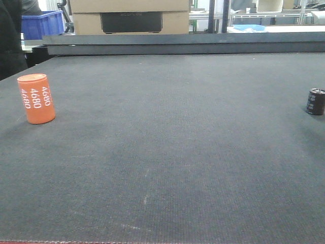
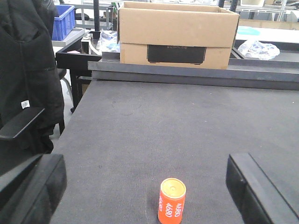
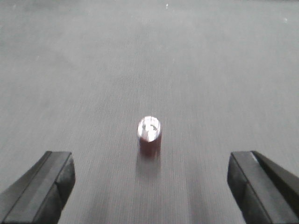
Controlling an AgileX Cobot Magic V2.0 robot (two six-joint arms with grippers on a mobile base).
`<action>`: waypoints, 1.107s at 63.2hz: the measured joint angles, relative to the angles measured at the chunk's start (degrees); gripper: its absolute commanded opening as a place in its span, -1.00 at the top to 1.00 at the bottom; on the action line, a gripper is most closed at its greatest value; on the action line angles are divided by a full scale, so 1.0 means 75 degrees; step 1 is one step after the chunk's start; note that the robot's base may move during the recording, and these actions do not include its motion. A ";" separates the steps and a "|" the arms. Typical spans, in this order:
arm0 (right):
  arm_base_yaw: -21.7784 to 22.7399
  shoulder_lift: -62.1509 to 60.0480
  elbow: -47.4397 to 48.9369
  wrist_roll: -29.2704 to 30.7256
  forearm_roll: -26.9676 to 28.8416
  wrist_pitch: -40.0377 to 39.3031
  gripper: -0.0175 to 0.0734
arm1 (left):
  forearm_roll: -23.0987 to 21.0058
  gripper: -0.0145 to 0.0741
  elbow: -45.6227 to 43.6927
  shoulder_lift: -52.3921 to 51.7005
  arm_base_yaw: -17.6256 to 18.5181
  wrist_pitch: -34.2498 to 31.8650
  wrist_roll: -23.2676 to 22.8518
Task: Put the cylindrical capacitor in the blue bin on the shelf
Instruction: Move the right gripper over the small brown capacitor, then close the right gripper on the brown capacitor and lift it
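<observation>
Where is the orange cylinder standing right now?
The orange cylinder stands upright on the left side of the dark table in the front view, far from the small black cylinder at the right edge.

We find 2 upright cylinders on the counter (image 1: 177, 162), well apart: the 4680 cylinder (image 1: 36, 98) near the left edge, the cylindrical capacitor (image 1: 315, 101) at the far right. Behind the counter runs a raised ledge (image 1: 203, 43); just behind that stands a cardboard box (image 1: 131, 15), left of centre, with a crate (image 1: 43, 24) further back to its left. The 4680 cylinder stands ahead of the left gripper (image 2: 145, 182), between its jaws, touching neither. The cylindrical capacitor stands likewise ahead of the right gripper (image 3: 150, 175), between its jaws, apart from both.
</observation>
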State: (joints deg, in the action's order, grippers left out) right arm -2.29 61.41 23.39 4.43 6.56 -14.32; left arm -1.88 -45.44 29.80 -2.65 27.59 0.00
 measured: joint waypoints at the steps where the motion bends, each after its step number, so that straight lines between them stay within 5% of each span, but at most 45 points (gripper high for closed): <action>1: 0.0000 0.0137 0.0000 0.0000 0.0000 -0.0208 -0.64 | 0.0000 -0.69 0.0000 0.0000 0.0000 0.0000 0.0000; 17: -0.0012 0.2418 0.0000 0.0000 -0.0048 -0.3652 -0.64 | 0.0000 -0.69 0.0000 0.0000 0.0000 0.0000 0.0000; 39: -0.0012 0.4647 0.0000 0.0000 -0.0048 -0.5688 -0.64 | 0.0000 -0.69 0.0000 0.0000 0.0000 0.0000 0.0000; 70: -0.0012 0.5934 0.1019 0.0000 -0.0048 -0.6109 -0.64 | -0.0066 -0.69 0.0000 0.0000 0.0000 0.0000 0.0000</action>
State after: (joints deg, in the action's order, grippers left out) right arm -2.38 105.91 31.03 4.43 6.21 -60.14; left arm -2.38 -45.44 29.80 -2.65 27.59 0.00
